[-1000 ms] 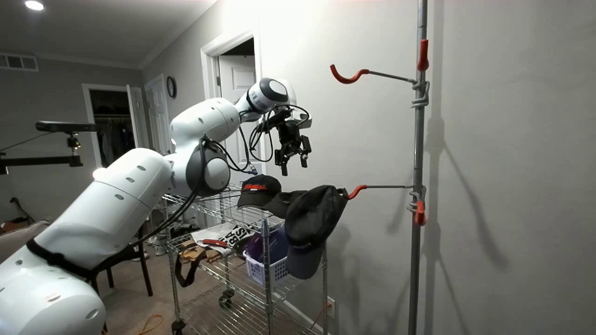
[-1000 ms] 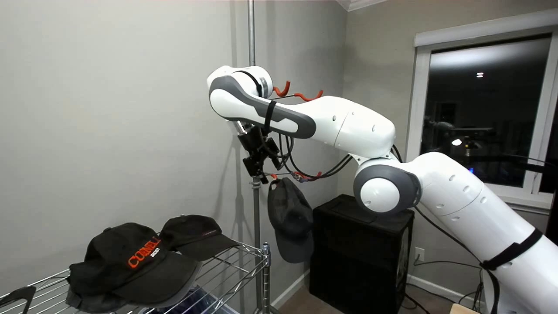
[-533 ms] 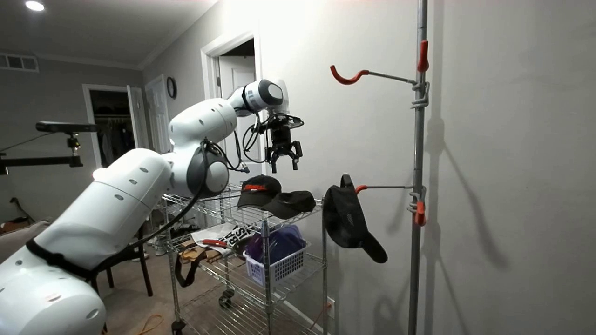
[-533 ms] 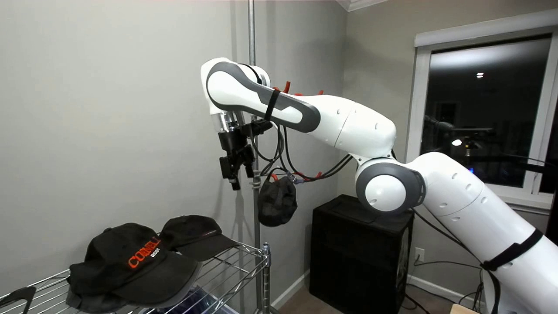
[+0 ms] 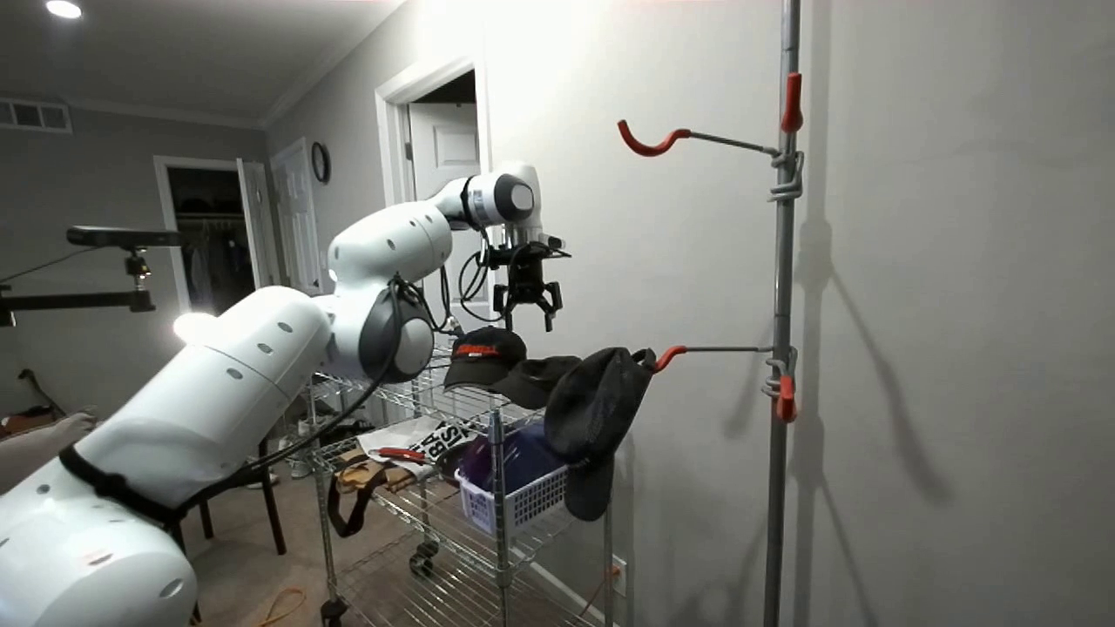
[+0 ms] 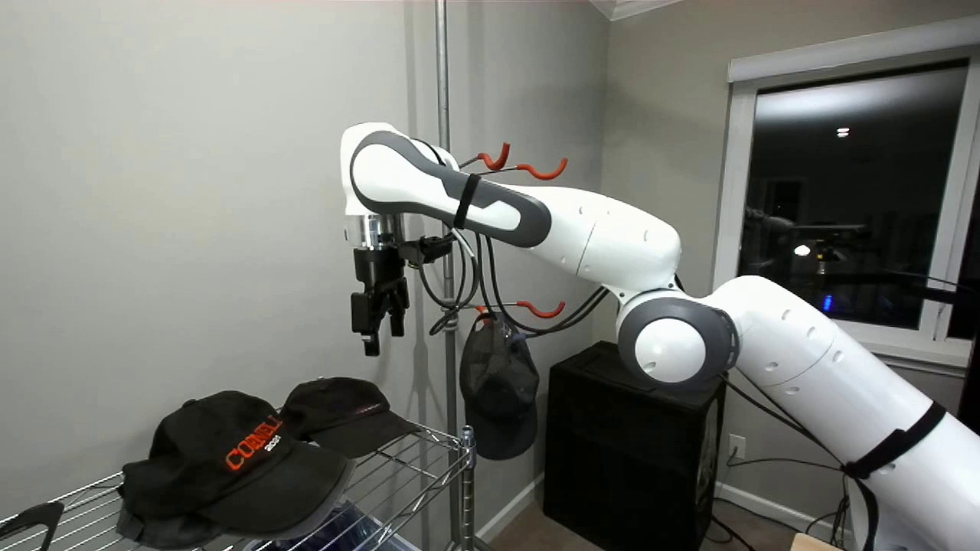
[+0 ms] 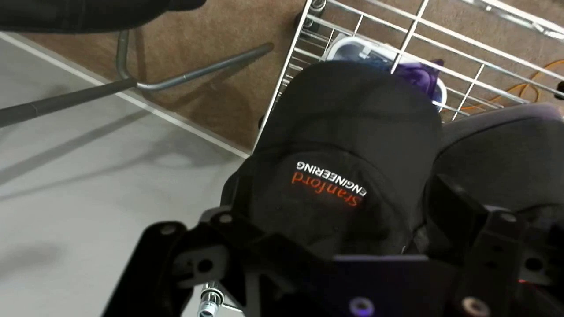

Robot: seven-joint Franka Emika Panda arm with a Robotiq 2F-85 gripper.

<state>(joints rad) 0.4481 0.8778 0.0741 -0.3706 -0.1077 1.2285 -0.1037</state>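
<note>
My gripper (image 5: 529, 325) (image 6: 384, 340) points straight down, open and empty, above the caps on the wire rack. In the wrist view its spread fingers (image 7: 339, 198) lie over a black cap (image 7: 348, 105) (image 6: 344, 417) (image 5: 536, 380) with red and white "Stanford Engineering" lettering, with height between them. Beside it sits a black cap with red "Cornell" lettering (image 6: 237, 459) (image 5: 483, 357); its brim (image 7: 498, 158) shows in the wrist view. Another dark cap (image 5: 601, 405) (image 6: 499, 383) hangs by its back strap from a red hook (image 5: 669, 357), apart from the gripper.
The wire rack (image 5: 496, 418) (image 6: 429, 467) holds a white basket (image 5: 523, 509) lower down. A metal pole (image 5: 781, 261) (image 6: 442, 69) with red-tipped hooks (image 5: 653, 144) (image 6: 541, 172) stands by the wall. A black box (image 6: 612, 444) stands in the corner behind the hanging cap.
The gripper has moved away from the hanging cap, turned from tilted to upright, and come lower over the rack's caps. The hanging cap has swung on its hook. The gripper stays open.
</note>
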